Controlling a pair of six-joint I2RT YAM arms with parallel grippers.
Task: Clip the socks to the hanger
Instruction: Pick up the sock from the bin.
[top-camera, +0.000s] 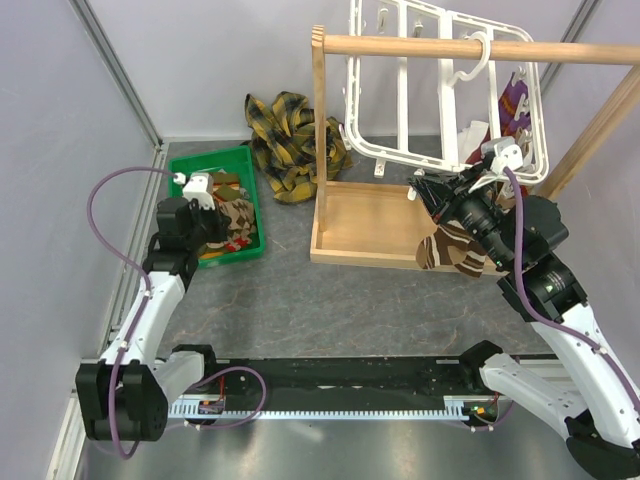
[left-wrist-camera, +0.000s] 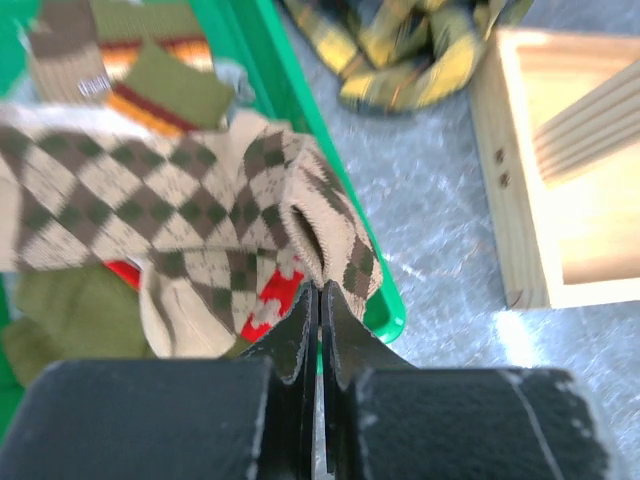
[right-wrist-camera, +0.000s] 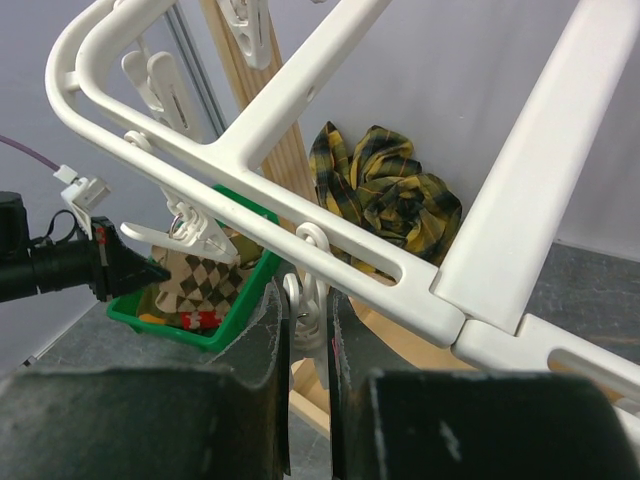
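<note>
Progress: a few socks seem hung under the hanger (right-wrist-camera: 518, 200) near the table's right edge, right gripper (right-wrist-camera: 308, 320) clenched on a clip (right-wrist-camera: 303, 290); left gripper (left-wrist-camera: 319, 300) pinching another sock (left-wrist-camera: 200, 200) in the green bin (top-camera: 212, 155) by the left edge; several remain.

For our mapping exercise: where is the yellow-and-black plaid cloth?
Top view: the plaid cloth lies crumpled at the table's back, left of centre, between the green bin and the wooden rack's post.
</note>
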